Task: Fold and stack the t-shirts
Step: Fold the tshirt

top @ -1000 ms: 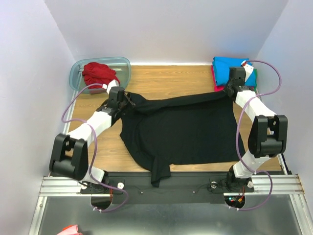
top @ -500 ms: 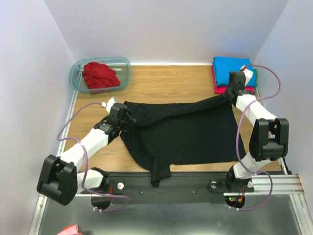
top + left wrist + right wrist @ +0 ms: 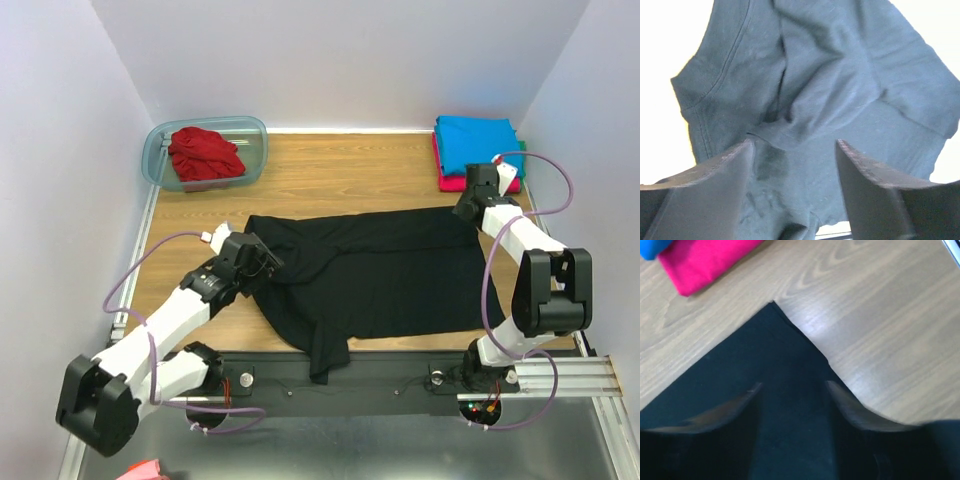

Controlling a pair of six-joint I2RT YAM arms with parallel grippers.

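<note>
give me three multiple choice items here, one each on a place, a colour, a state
1. Where is the red t-shirt? A in the tub B on the wood C on the rail
2. Which colour tops the folded stack? A magenta B turquoise C black
3. The left fingers above the black t-shirt are: A open B shut on cloth C out of view
Answers: 1 A, it lies bunched inside the tub; 2 B, the turquoise t-shirt lies over the magenta t-shirt; 3 A, the left wrist view shows them apart, cloth lying below.
</note>
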